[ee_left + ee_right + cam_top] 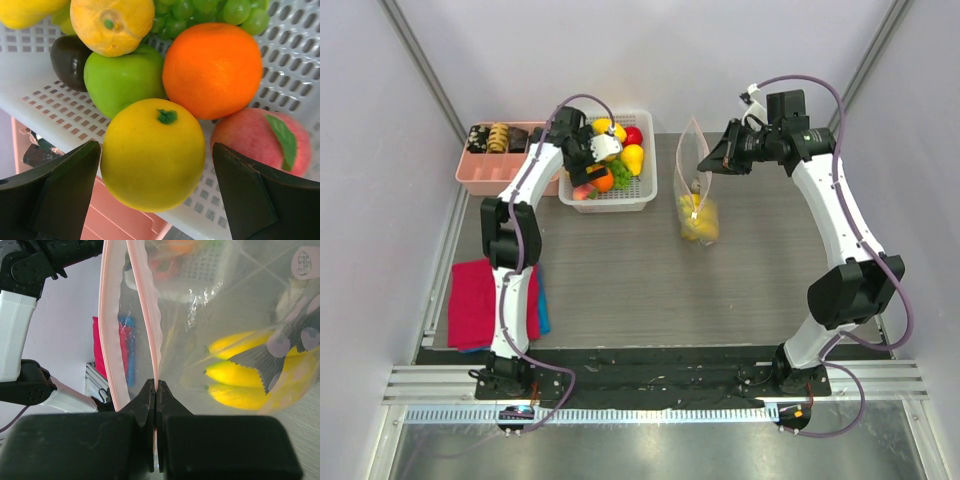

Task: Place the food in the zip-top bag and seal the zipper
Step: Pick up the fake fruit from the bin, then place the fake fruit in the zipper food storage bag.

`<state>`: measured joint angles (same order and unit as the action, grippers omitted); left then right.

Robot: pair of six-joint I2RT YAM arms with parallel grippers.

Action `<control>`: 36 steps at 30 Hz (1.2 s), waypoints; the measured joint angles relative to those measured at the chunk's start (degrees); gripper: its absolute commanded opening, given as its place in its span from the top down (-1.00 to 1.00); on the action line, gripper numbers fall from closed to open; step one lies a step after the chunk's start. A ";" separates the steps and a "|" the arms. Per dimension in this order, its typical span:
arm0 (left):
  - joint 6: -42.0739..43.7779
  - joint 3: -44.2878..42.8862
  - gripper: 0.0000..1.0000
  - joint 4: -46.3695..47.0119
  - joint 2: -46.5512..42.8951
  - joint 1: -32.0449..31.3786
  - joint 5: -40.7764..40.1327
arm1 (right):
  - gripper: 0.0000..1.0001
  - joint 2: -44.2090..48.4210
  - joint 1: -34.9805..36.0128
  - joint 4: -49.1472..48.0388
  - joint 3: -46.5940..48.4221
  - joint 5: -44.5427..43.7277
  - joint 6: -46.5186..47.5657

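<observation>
- The left jaws are released and stand wide apart, one on each side of a yellow round fruit (152,155) in the white basket (610,203), positioned to close on it.
- An orange (212,70) presses in at 1 o'clock of that fruit and a green apple (122,82) at 11 o'clock, so clearance is tight.
- The right jaws are clenched on the zip-top bag (698,180) at its zipper (112,315). This holds the bag upright with its mouth gaping for loading.
- The bag stands at 1 o'clock of the table (620,280) centre, with yellow bananas (240,377) already inside.
</observation>
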<state>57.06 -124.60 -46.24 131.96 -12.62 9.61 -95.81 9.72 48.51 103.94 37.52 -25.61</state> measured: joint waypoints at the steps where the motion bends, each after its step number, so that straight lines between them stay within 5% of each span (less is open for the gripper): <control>1: 0.66 0.00 -0.87 0.85 0.44 0.00 -0.72 | 0.98 -0.20 -0.02 0.00 0.00 -0.04 0.00; 12: 1.68 2.58 0.14 1.92 -1.25 0.04 -0.09 | 0.98 -2.05 -0.02 -0.07 0.00 -0.22 -0.26; 18: -5.64 3.17 0.20 2.93 -7.96 0.15 6.49 | 0.98 -3.02 0.00 -0.79 1.27 0.04 -1.84; 28: -45.11 -1.46 0.21 20.79 -23.43 -0.98 28.06 | 0.98 -8.90 4.20 -4.57 5.77 0.72 -6.01; 36: -66.05 2.78 0.21 34.27 -25.94 -8.70 35.78 | 0.98 -10.82 5.81 -6.58 6.49 0.98 -8.74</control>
<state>-8.99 -121.82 -11.97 106.02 -21.32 45.39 -106.63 15.53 41.93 110.43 38.50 -34.35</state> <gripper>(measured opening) 0.776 0.023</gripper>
